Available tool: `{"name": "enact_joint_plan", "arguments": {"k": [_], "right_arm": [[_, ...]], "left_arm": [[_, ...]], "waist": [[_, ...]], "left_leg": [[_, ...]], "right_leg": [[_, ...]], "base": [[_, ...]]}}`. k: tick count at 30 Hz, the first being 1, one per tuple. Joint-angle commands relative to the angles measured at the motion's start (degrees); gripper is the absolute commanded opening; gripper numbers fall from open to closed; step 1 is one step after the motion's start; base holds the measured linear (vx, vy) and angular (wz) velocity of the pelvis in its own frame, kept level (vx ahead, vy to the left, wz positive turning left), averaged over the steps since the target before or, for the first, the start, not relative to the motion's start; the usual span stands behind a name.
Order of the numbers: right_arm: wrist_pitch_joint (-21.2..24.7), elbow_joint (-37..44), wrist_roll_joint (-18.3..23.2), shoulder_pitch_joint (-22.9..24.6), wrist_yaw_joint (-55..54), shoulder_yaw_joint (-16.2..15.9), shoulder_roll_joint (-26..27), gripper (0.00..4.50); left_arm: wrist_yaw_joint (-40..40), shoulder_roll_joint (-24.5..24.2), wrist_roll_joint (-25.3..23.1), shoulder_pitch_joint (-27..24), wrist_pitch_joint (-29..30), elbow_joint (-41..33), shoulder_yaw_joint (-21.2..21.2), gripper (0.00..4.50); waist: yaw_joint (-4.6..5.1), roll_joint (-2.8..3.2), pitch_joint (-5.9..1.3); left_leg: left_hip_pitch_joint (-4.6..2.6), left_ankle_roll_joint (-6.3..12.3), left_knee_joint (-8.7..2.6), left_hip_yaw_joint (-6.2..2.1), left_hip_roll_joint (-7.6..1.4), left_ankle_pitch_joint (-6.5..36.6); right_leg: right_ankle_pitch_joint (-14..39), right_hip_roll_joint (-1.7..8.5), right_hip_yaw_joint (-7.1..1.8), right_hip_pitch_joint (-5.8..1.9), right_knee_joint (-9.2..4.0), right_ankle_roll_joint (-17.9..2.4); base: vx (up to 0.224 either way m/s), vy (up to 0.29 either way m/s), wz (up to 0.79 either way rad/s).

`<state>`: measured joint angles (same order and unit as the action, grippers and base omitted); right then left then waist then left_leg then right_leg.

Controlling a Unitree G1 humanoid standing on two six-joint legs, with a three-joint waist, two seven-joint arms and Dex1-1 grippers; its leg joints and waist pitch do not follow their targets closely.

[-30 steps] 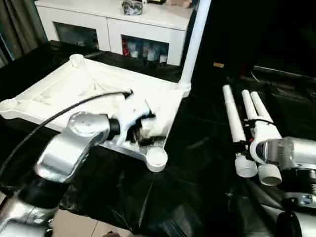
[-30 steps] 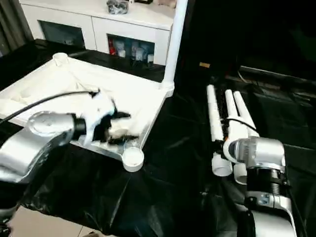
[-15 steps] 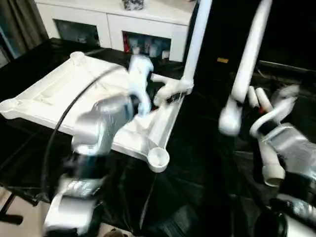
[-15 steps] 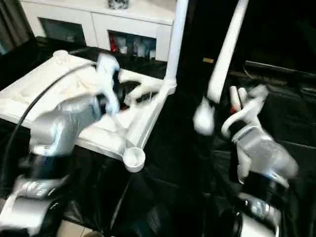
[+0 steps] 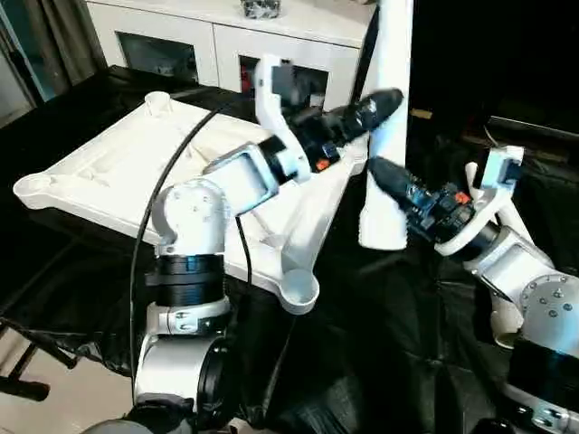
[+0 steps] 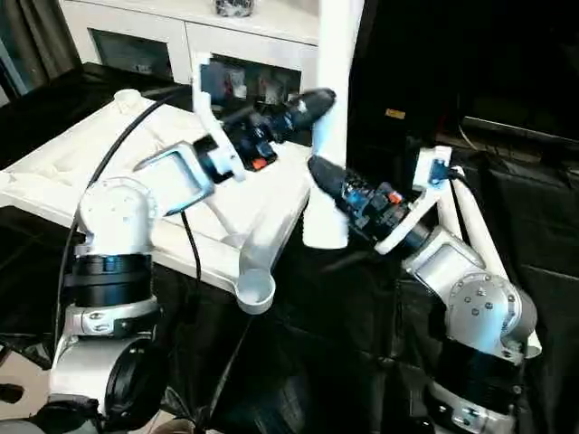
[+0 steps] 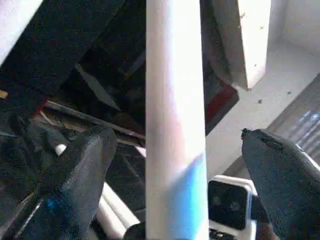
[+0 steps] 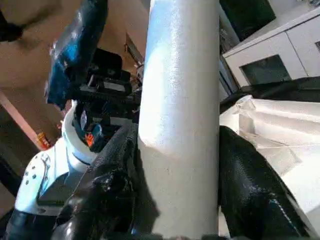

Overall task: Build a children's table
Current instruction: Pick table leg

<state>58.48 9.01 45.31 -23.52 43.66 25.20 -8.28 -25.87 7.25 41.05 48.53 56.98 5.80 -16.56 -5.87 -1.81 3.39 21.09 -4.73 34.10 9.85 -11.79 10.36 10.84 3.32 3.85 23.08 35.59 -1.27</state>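
Observation:
The white tabletop (image 5: 109,163) lies ribbed side up on the black-covered table, one round corner socket (image 5: 298,291) nearest me. My right gripper (image 5: 387,181) is shut on a white tube leg (image 5: 391,117), which it holds upright above the tabletop's right edge with its lower end off the surface. In the right wrist view, black fingers (image 8: 240,170) press both sides of the leg (image 8: 180,100). My left gripper (image 5: 384,101) reaches across, higher on the same leg. Its fingers (image 7: 85,165) stand open on either side, apart from it. Other legs (image 6: 470,226) lie behind my right arm.
A white cabinet (image 5: 208,36) with glass doors stands behind the table. Black sheeting (image 5: 362,344) covers the work surface, and bare floor (image 5: 72,398) shows at the lower left. My left arm's cable (image 5: 145,235) loops over the tabletop.
My right arm has lifted a leg from the row on the table and stood it upright. My left arm has left the tabletop, swung up to that leg and opened wider.

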Motion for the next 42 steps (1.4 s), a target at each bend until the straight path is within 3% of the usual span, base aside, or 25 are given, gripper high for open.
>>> {"name": "enact_joint_plan", "arguments": {"k": [1, 2, 4, 5, 7, 9, 10, 11, 12, 15, 16, 18, 20, 24, 30, 33, 36, 38, 40, 42], "right_arm": [[0.3, 2.4, 0.5, 0.8, 1.3, -1.9, -1.7, 1.86], [0.3, 2.8, 0.3, 1.0, 1.7, -2.8, -2.2, 1.86], [0.2, 3.2, 0.0, 1.0, 2.1, -4.1, -2.7, 1.86], [-0.3, 3.7, -0.7, 0.9, 2.0, -5.4, -3.1, 1.86], [-0.9, 3.9, -1.8, 0.6, 1.6, -6.8, -3.3, 1.86], [-3.9, 3.5, -6.5, -0.6, -1.2, -10.7, -3.3, 1.86], [-5.5, 3.2, -9.4, -1.2, -3.4, -12.6, -3.0, 1.86], [-5.5, 3.2, -9.4, -1.2, -3.4, -12.6, -3.0, 1.86], [-7.5, 2.4, -13.3, -1.8, -6.4, -15.1, -2.6, 1.86], [-9.3, 1.8, -16.6, -2.2, -8.7, -17.4, -2.4, 1.86], [-12.8, 1.5, -21.9, -2.5, -11.9, -22.4, -2.0, 1.86], [-16.3, 1.6, -26.3, -2.6, -14.5, -27.5, -1.6, 1.86], [-17.9, 1.9, -28.1, -2.8, -15.6, -30.0, -1.0, 1.86], [-19.6, 1.8, -30.6, -3.6, -18.1, -33.2, 1.3, 1.86], [-22.4, -0.3, -32.8, -5.3, -20.7, -34.0, 3.2, 1.86], [-23.6, -1.0, -33.3, -6.1, -21.3, -34.1, 3.6, 1.86], [-23.9, -2.3, -31.6, -6.8, -22.1, -32.3, 5.4, 1.86], [-23.3, -4.2, -29.2, -7.6, -20.9, -29.8, 6.0, 2.42], [-23.2, -5.5, -27.7, -8.2, -19.1, -28.4, 5.3, 2.59], [-21.9, -7.3, -24.3, -8.6, -12.6, -27.3, 2.2, 2.76]], "left_arm": [[1.3, 0.7, 1.6, 0.9, 1.5, -1.4, 0.2, 4.50], [1.5, 0.5, 1.3, 0.7, 1.6, -1.6, 0.7, 4.50], [2.0, 0.3, 0.3, 0.3, 1.5, -1.7, 1.5, 4.50], [2.9, 0.0, -1.5, -0.1, 1.1, -1.7, 2.8, 4.50], [4.3, 0.1, -3.4, -0.6, 0.6, -1.4, 3.7, 4.50], [7.9, 0.5, -7.0, -1.5, -1.0, -1.2, 5.2, 4.22], [9.9, 1.0, -8.0, -1.8, -1.6, -1.2, 5.1, 4.22], [9.9, 1.0, -8.0, -1.8, -1.6, -1.2, 5.1, 4.16], [13.2, 2.1, -9.2, -1.7, -2.6, -1.2, 4.3, 4.12], [15.8, 2.9, -10.0, -1.7, -3.4, -1.2, 3.5, 3.85], [20.4, 3.9, -11.5, -1.6, -5.7, -1.3, 2.6, 3.79], [24.1, 4.7, -12.9, -1.8, -7.5, -1.7, 2.3, 3.61], [25.5, 5.0, -13.4, -2.0, -8.3, -1.9, 2.2, 3.40], [28.1, 6.0, -14.9, -2.6, -10.9, -1.7, 1.7, 3.06], [31.0, 6.2, -15.0, -2.5, -12.7, -1.1, 1.4, 2.49], [30.9, 5.9, -14.4, -2.3, -12.7, -0.6, 1.6, 2.41], [28.9, 4.5, -14.0, -2.5, -12.1, -1.2, 3.1, 2.08], [25.0, 1.7, -14.6, -2.5, -12.3, -1.1, 5.4, 2.03], [22.8, 0.4, -14.1, -2.5, -12.6, -0.4, 5.8, 1.94], [17.6, -2.6, -13.0, -2.0, -13.6, 0.9, 6.5, 1.87]], "waist": [[-0.40, -0.59, -4.09], [-0.29, -1.43, -4.12], [-0.40, -0.95, -4.21], [-0.27, -1.46, -4.20], [-0.24, -1.18, -4.09], [-0.12, -1.26, -4.06], [-0.13, -1.02, -4.10], [-0.13, -1.04, -4.10], [-0.11, -0.81, -4.18], [0.16, -0.96, -3.98], [0.01, -0.67, -4.07], [0.28, -0.76, -4.12], [0.40, -0.33, -4.12], [0.62, -0.23, -4.19], [0.73, -0.04, -4.07], [0.77, -0.02, -4.16], [0.70, 0.11, -4.19], [0.61, 0.22, -4.21], [0.53, 0.24, -4.23], [0.37, 0.68, -4.27]], "left_leg": [[-0.15, 1.79, -3.29, -0.10, -0.88, 3.5], [-0.08, 2.02, -3.29, -0.05, -0.93, 3.2], [-0.08, 2.32, -3.32, -0.16, -1.01, 2.0], [-0.09, 2.74, -3.31, -0.11, -1.06, 1.7], [-0.13, 2.77, -3.35, -0.11, -1.11, 1.9], [-0.11, 2.18, -3.40, -0.11, -1.10, 2.2], [-0.15, 1.63, -3.41, -0.18, -1.17, 2.3], [-0.15, 1.29, -3.44, -0.22, -1.22, 2.3], [-0.28, 0.63, -3.46, -0.29, -1.25, 2.6], [-0.24, 0.19, -3.52, -0.19, -1.05, 4.1], [-0.29, 0.12, -3.52, -0.27, -1.07, 4.1], [-0.18, -0.29, -3.52, -0.35, -0.97, 4.1], [-0.19, -0.41, -3.50, -0.41, -1.02, 4.1], [-0.21, 0.03, -3.48, -0.46, -1.09, 4.0], [-0.35, -0.17, -3.55, -0.38, -1.03, 5.9], [-0.34, -0.52, -3.58, -0.46, -1.07, 5.8], [-0.39, -0.52, -3.58, -0.48, -1.05, 5.7], [-0.39, -0.44, -3.61, -0.51, -1.04, 6.0], [-0.44, -0.26, -3.58, -0.45, -1.05, 5.9], [-0.49, -0.24, -3.54, -0.46, -0.99, 5.7]], "right_leg": [[11.2, 4.05, -2.58, -3.61, -4.96, -7.1], [10.5, 3.98, -2.56, -3.71, -4.93, -7.0], [8.5, 4.07, -2.52, -3.70, -4.58, -7.5], [7.7, 4.01, -2.53, -3.71, -4.61, -7.5], [7.9, 4.10, -2.58, -3.60, -4.64, -7.4], [9.0, 4.12, -2.59, -3.59, -4.79, -7.0], [9.1, 4.18, -2.63, -3.55, -4.79, -6.8], [9.1, 4.28, -2.62, -3.58, -4.79, -6.7], [9.2, 4.29, -2.64, -3.54, -4.68, -6.8], [10.7, 4.14, -2.69, -3.46, -5.00, -6.3], [10.4, 4.21, -2.68, -3.50, -4.90, -6.3], [8.7, 4.08, -2.67, -3.64, -4.79, -6.1], [7.2, 3.98, -2.70, -3.52, -4.61, -6.3], [4.6, 3.97, -2.76, -3.49, -4.31, -7.3], [5.3, 3.96, -2.83, -3.48, -4.39, -7.5], [4.4, 3.93, -2.81, -3.52, -4.22, -7.6], [3.3, 3.90, -2.81, -3.48, -4.04, -7.8], [3.1, 3.97, -2.79, -3.52, -4.06, -8.1], [2.4, 3.95, -2.80, -3.53, -4.04, -8.2], [1.3, 3.88, -2.79, -3.59, -3.83, -8.6]], "base": [[0.000, 0.000, 0.00], [0.000, 0.000, 0.00], [0.000, 0.000, 0.00], [0.000, 0.000, 0.00], [0.000, 0.000, 0.00], [0.000, 0.000, 0.00], [0.000, 0.000, 0.00], [0.000, 0.000, 0.00], [0.000, 0.000, 0.00], [0.000, 0.000, 0.00], [0.000, 0.000, 0.00], [0.000, 0.000, 0.00], [0.000, 0.000, 0.00], [0.000, 0.000, 0.00], [0.000, 0.000, 0.00], [0.000, 0.000, 0.00], [0.000, 0.000, 0.00], [0.000, 0.000, 0.00], [0.000, 0.000, 0.00], [0.000, 0.000, 0.00]]}}
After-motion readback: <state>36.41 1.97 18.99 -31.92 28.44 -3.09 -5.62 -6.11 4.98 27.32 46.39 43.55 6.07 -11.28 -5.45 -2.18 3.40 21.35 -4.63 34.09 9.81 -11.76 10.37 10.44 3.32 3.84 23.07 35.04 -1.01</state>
